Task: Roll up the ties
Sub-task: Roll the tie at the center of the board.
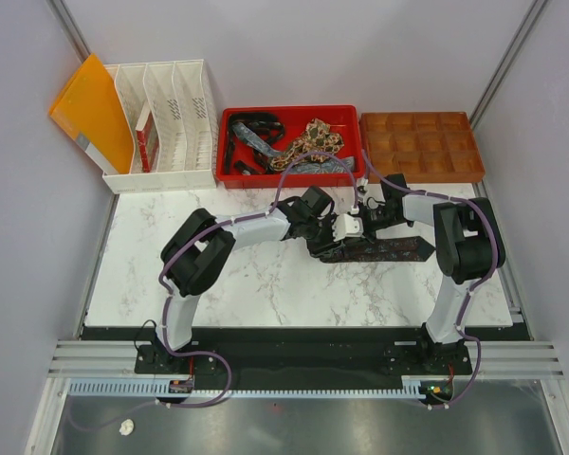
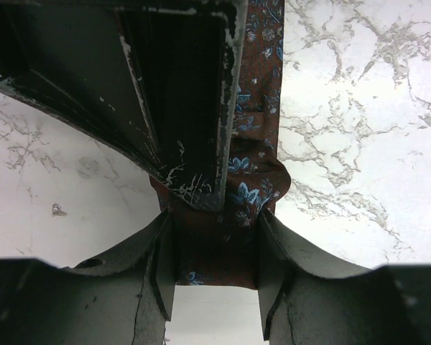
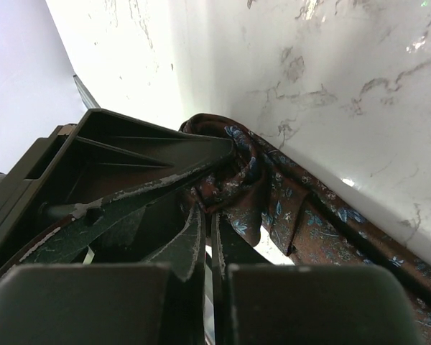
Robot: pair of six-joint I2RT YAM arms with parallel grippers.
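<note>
Working tie (image 1: pixel 391 249) lies on the marble surface (image 1: pixel 218 284), centre of the top view. It shows as a dark strip running right from under both hands, with its pointed end close to the right arm's forearm.

Up close the fabric is dark red-brown with a small blue floral print, thin and soft.

Left hand (image 2: pixel 214 215): clamped on the tie. In the left wrist view the cloth fills the gap between both fingers (image 2: pixel 158 273) and bulges into a creased bunch just above them on the right. From there the band runs flat toward the top of the frame.

Right hand (image 3: pixel 207 223): fingers together, only a hairline gap. The tips sit right at the bunched, folded-over end of the tie. I cannot tell whether any cloth is pinched between them. From that fold the tie runs flat along the surface to the lower right of the right wrist frame.

The two hands meet nose to nose over the tie's left end, and each one's finger fills much of the other's wrist view.

Other ties (image 1: pixel 315 135) are heaped in the red bin (image 1: pixel 289 111) at top centre: one tan-and-brown speckled, some blue patterned, some dark.

A brown compartment tray (image 1: pixel 422 142) sits just right of the bin. A white file rack (image 1: pixel 166 133) stands at upper left, with an orange folder (image 1: pixel 90 109) leaning on it.
</note>
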